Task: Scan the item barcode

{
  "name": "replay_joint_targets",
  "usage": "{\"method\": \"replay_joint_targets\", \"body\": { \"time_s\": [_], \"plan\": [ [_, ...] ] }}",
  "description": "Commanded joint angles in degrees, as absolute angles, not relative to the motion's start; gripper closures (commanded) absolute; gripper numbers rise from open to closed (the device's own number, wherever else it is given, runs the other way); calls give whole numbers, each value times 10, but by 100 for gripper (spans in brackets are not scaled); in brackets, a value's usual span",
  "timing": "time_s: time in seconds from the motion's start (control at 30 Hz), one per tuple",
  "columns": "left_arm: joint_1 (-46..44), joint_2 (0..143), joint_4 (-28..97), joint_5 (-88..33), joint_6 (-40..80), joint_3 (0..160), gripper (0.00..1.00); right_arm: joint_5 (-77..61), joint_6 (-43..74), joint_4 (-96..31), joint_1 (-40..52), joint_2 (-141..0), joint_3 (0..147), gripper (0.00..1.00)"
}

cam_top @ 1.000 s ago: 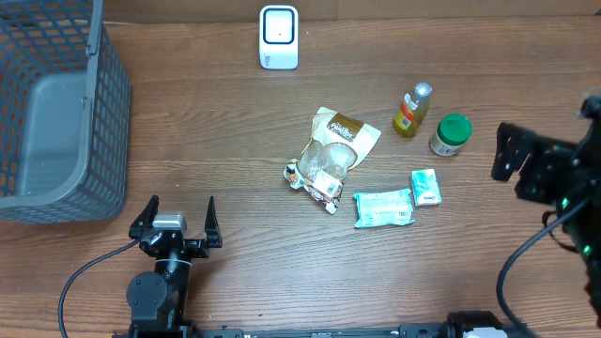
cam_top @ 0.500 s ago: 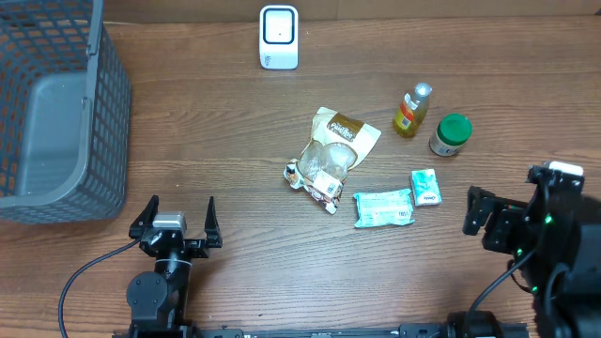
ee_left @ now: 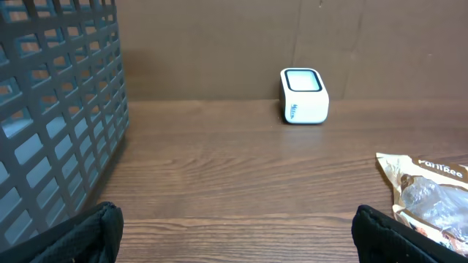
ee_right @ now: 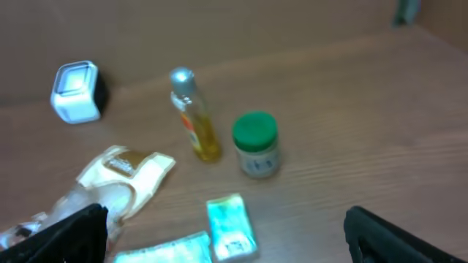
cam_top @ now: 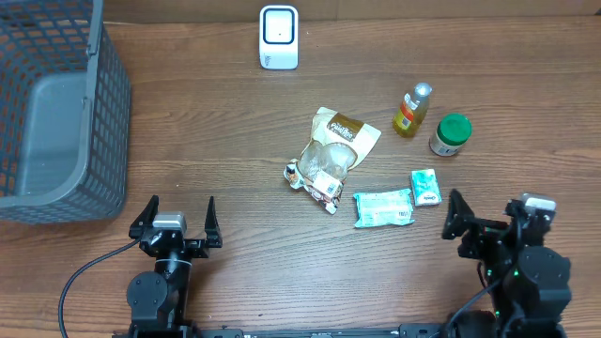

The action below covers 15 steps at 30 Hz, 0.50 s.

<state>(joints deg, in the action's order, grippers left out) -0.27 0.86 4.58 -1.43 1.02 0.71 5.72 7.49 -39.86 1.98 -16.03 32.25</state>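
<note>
Left end effector (cam_top: 181, 205) wide, right end effector (cam_top: 490, 211) wide, bag (cam_top: 331, 150) lettering unclear

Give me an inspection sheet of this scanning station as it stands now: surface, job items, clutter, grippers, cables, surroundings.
Surface: wooden table, no spills seen.
Job's things: white scanner upright at the far edge; snack bag, oil bottle, green-lidded jar, small teal box and teal pack grouped right of centre, all resting on the table.
Clutter: grey basket at the far left.
Grippers: left gripper open, holding nothing; right gripper open, holding nothing, just right of the small teal box.
Cables: black cable loops beside the left arm's base.
Surroundings: brown wall behind the table.
</note>
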Motion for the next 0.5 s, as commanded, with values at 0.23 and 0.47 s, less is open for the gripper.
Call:
{"method": "replay_joint_targets", "body": {
  "time_s": [0.23, 0.47],
  "plan": [
    [0, 2, 44, -11, -3, 3, 0, -83, 75, -9, 22, -68, 103, 0],
    [0, 2, 44, -11, -3, 3, 0, -91, 75, 143, 22, -18, 16, 0]
  ]
}}
